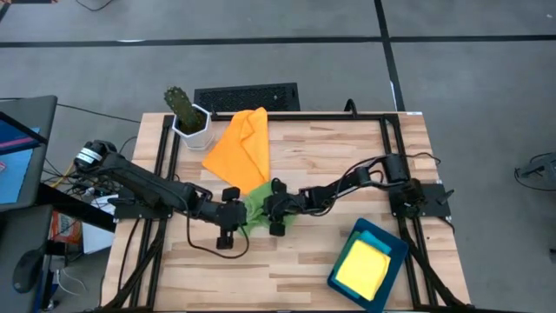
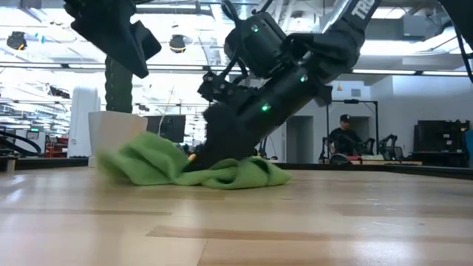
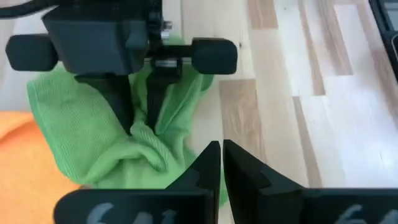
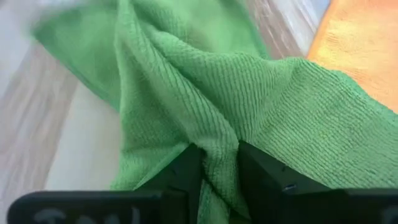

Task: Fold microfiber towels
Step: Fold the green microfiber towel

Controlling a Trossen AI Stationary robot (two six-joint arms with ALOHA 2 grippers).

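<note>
A green towel (image 1: 254,207) lies crumpled on the wooden table, its far edge by an orange towel (image 1: 243,143) that lies spread toward the back. My right gripper (image 1: 263,209) reaches in from the right and is shut on a raised fold of the green towel (image 3: 81,137). My left gripper (image 3: 220,167) hangs shut and empty above the table just left of the green towel, pointing at it. A yellow towel (image 1: 363,268) lies on a blue one (image 1: 375,235) in a dark tray (image 1: 401,248). My right gripper pinches a raised fold (image 4: 219,163) of the green towel between its two fingers (image 3: 122,106), several layers bunched together. The fingers slant down from the table's right side. The fold stands up between them while the rest of the towel (image 2: 148,166) lies slack on the table.
A white pot with a cactus (image 1: 189,117) stands at the back left, beside a black grille (image 1: 248,96) at the far edge. The tray sits at the near right corner. Bare tabletop (image 1: 347,148) spreads right of the orange towel. A person (image 2: 344,137) sits far behind.
</note>
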